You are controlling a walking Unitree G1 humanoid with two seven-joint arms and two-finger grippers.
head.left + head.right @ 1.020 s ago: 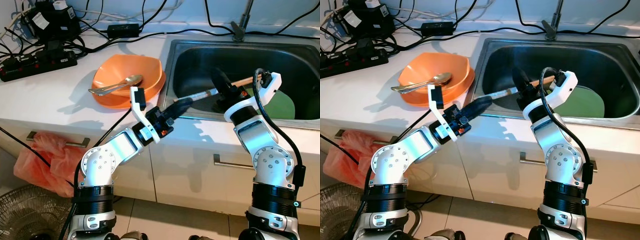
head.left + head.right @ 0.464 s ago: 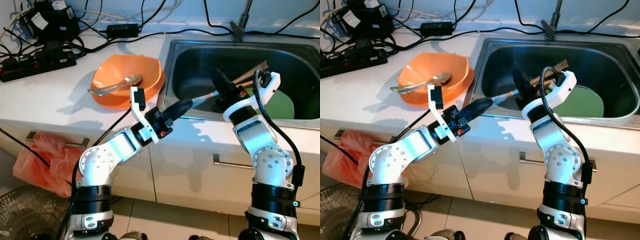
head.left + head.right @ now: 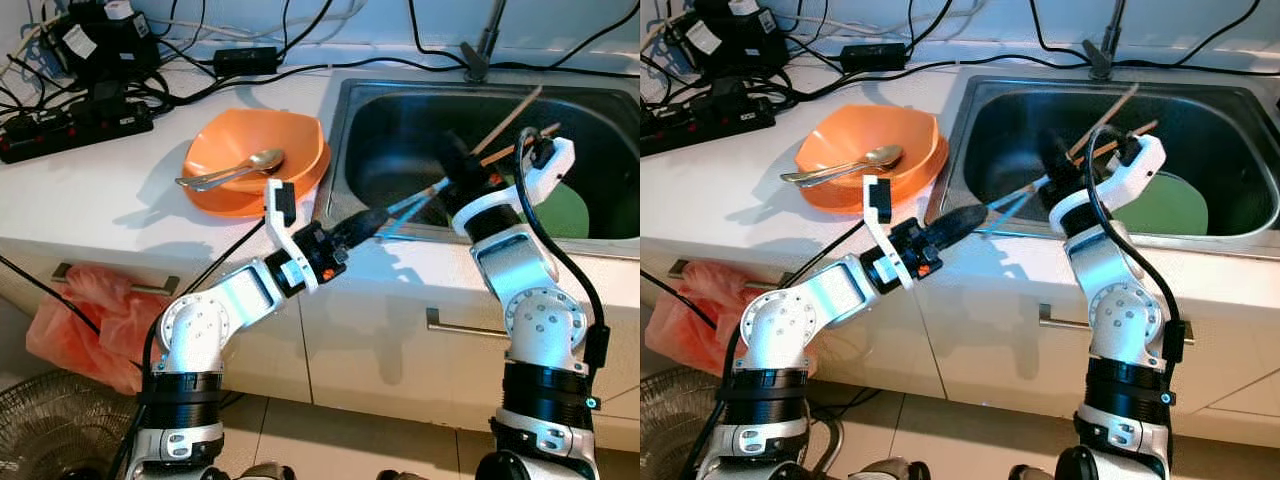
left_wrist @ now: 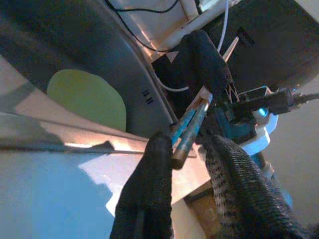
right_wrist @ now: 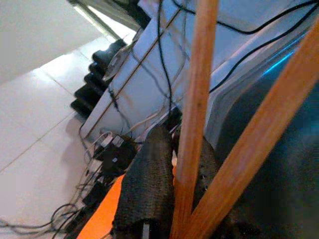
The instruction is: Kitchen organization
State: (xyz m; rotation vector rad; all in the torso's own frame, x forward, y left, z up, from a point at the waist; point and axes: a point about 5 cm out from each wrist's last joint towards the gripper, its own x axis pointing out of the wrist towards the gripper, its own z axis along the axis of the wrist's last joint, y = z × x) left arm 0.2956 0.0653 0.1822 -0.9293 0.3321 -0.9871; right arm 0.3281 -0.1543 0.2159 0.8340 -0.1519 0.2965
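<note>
The chopsticks (image 3: 470, 165) have tilted steeply and splayed apart since a second ago, their wooden ends now raised over the sink (image 3: 400, 120). The right gripper (image 3: 462, 172) has shifted up and right with them, while the left gripper (image 3: 372, 220) has stayed nearly in place, around their blue tips.

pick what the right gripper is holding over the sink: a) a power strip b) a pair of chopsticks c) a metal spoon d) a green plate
b, the right gripper is shut on the chopsticks, whose wooden ends splay up above the sink, while the spoon lies in the orange bowl on the counter.
</note>
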